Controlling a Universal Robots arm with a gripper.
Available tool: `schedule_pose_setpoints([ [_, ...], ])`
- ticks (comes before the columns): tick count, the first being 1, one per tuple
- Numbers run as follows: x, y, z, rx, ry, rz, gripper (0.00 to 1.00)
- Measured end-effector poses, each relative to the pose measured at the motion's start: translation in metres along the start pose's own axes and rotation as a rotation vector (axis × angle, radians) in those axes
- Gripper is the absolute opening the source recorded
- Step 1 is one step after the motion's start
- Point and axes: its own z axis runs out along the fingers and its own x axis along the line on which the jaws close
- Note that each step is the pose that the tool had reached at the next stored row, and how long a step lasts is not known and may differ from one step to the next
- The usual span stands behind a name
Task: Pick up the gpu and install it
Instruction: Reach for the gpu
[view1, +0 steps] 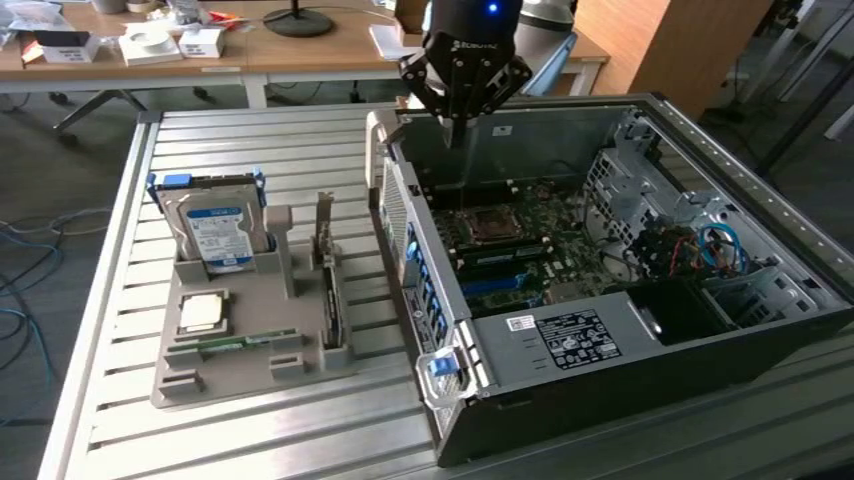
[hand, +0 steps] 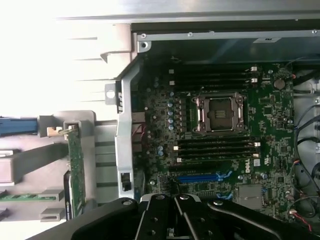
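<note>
The arm (view1: 467, 20) hangs upright, wrist lowest, its gripper (view1: 457, 130) pointing straight down, fingers pressed together at the tips, empty.

White ROBOTIQ lettering stands on the black gripper (view1: 455, 132) body, top centre of the exterior view. In the wrist view, DELL is printed in white on the green motherboard (hand: 270, 120). The print on the case sticker (view1: 574, 340) and the hard drive label (view1: 214, 235) is too small to read.

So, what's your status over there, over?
Tool shut, empty, above the open computer case. Gpu upright in the grey holder, untouched. Case wall stands between them.
</note>
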Motion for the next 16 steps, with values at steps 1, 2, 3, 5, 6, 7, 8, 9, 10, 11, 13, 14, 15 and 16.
schedule_pose_setpoints([
  [1, 0.002, -0.0001, 0.0, 0.0, 0.0, 0.0, 0.11],
  [2, 0.004, -0.0003, 0.0, 0.0, 0.0, 0.0, 0.11],
  [3, 0.006, -0.0005, 0.0, 0.0001, 0.0, 0.0, 0.11],
  [5, 0.011, -0.0008, -0.0001, 0.0, 0.0, 0.0, 0.11],
  [6, 0.014, -0.001, -0.0001, 0.0, 0.0, 0.0, 0.11],
  [7, 0.016, -0.0012, -0.0001, 0.0, 0.0, 0.0, 0.11],
  [8, 0.019, -0.0014, -0.0002, 0.0, 0.0, 0.0, 0.11],
  [9, 0.021, -0.0016, -0.0002, 0.0, 0.0, 0.0, 0.11],
  [10, 0.023, -0.0017, -0.0002, 0.0, 0.0, 0.0, 0.11],
  [11, 0.025, -0.0019, -0.0002, 0.0, 0.0, 0.0, 0.11],
  [13, 0.03, -0.0023, -0.0003, 0.0, 0.0, 0.0, 0.11],
  [14, 0.032, -0.0025, -0.0003, 0.0, 0.0, 0.0, 0.11],
  [15, 0.035, -0.0026, -0.0003, 0.0, 0.0, 0.0, 0.11],
  [16, 0.038, -0.0029, -0.0004, 0.0, 0.0, 0.0, 0.11],
])
